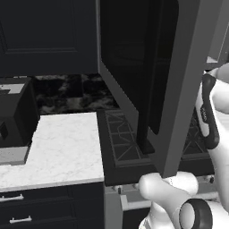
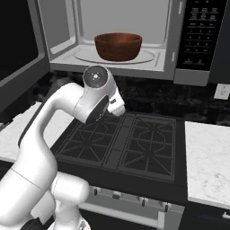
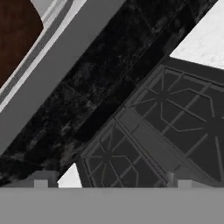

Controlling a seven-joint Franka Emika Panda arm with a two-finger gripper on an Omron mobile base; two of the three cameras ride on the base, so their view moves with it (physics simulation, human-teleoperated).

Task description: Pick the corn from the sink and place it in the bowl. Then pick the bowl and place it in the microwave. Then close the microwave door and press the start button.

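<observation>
The reddish-brown bowl (image 2: 118,46) stands on the turntable inside the open microwave (image 2: 121,27); its rim also shows in the hand view's top left corner (image 3: 15,35). The corn is out of sight, and the bowl's inside is hidden from these angles. The microwave door (image 1: 172,80) is swung wide open and seen nearly edge-on, with its dark bar handle (image 1: 145,94) facing left. My gripper (image 3: 112,183) is open and empty, hanging below the microwave over the stove. Its fingertips (image 3: 41,180) sit wide apart. The sink (image 1: 13,116) is out of sight.
A black gas stove with grates (image 2: 130,143) lies under the microwave. Marble counters flank it (image 1: 62,147) (image 2: 209,157). The microwave's control panel (image 2: 201,31) is at its right side. Dark cabinets (image 1: 44,36) hang at upper left, and a dark speckled backsplash (image 3: 87,87) runs behind.
</observation>
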